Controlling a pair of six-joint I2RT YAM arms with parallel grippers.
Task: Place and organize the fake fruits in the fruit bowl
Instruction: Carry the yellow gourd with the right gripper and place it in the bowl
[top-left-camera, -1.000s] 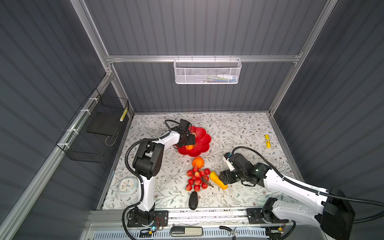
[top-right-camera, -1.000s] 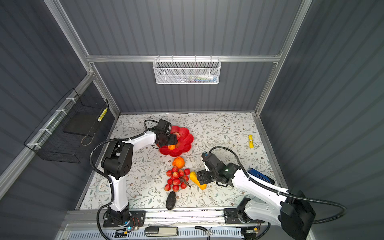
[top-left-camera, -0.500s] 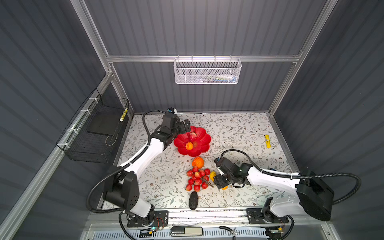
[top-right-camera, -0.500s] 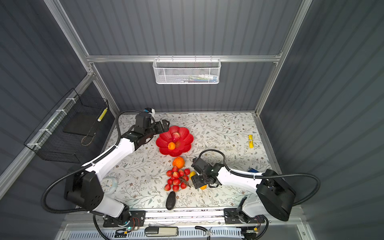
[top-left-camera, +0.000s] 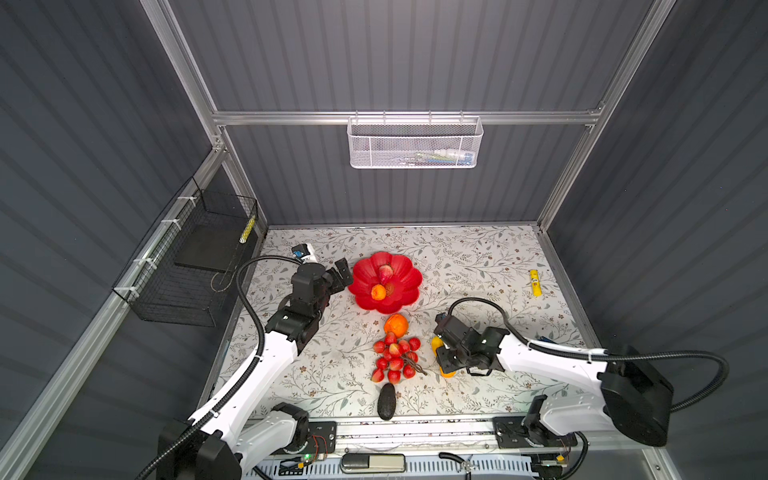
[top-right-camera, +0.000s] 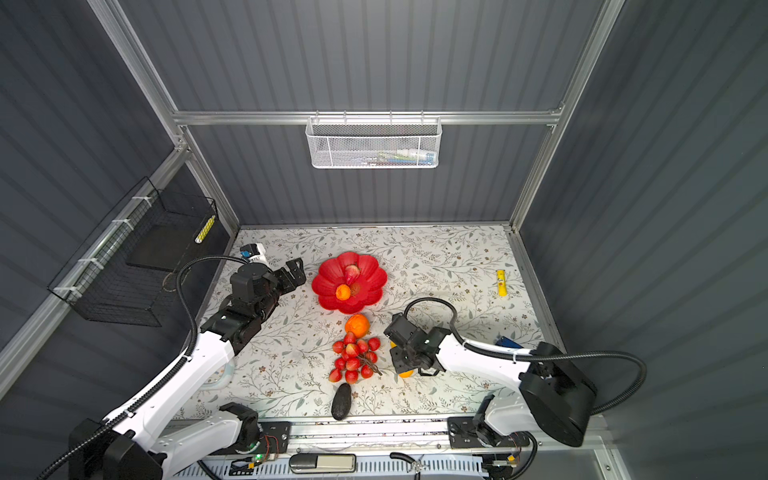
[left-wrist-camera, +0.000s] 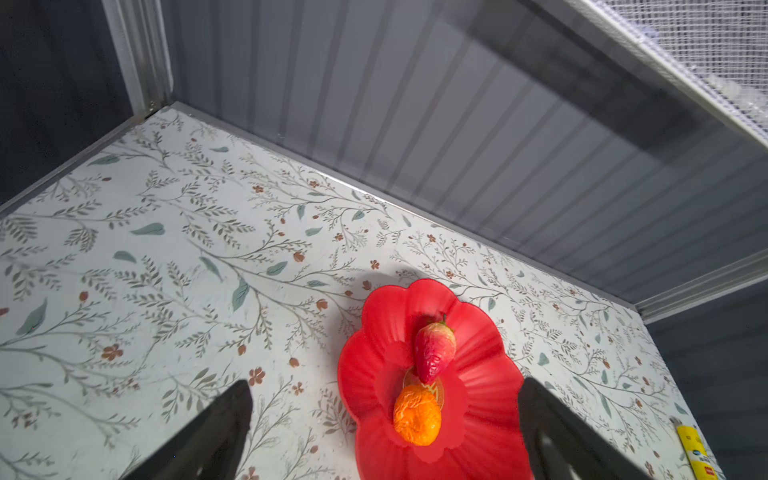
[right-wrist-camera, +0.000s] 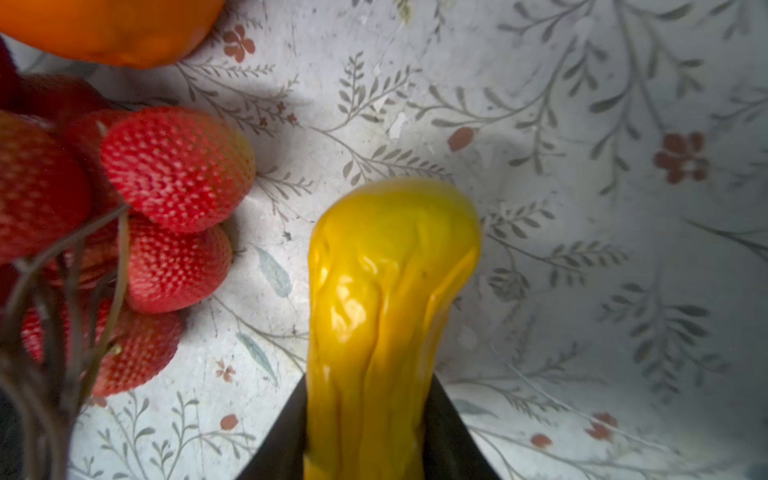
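Your right gripper (right-wrist-camera: 365, 453) is clamped on the yellow oblong fruit (right-wrist-camera: 386, 291). In the right wrist view both dark fingers (right-wrist-camera: 457, 449) press its creased skin, and its rounded end juts beyond them over the floral table (right-wrist-camera: 582, 208). In both top views this grip sits right of centre in the lower half of the frame, and the fruit shows only as yellow patches beside the gripper body. You cannot tell from these views whether the fruit rests on the table or is lifted.

Just to its left lies the red bunch with brown stem (top-left-camera: 395, 357). The big orange (top-left-camera: 395, 324) is right at the bunch's upper end, and the dark avocado (top-left-camera: 386, 401) lies just below the bunch.

Your left gripper (top-left-camera: 340, 277) stands with jaws wide apart, holding nothing, just left of the fruit bowl (top-left-camera: 405, 276) and not touching it. The bowl sits at mid-frame, above the big orange and apart from it. It holds the small orange (top-left-camera: 378, 292) and the red-yellow pointed fruit (top-left-camera: 386, 273), touching each other at its centre.

A small yellow tube (top-left-camera: 535, 282) lies well apart, near the table's right edge.
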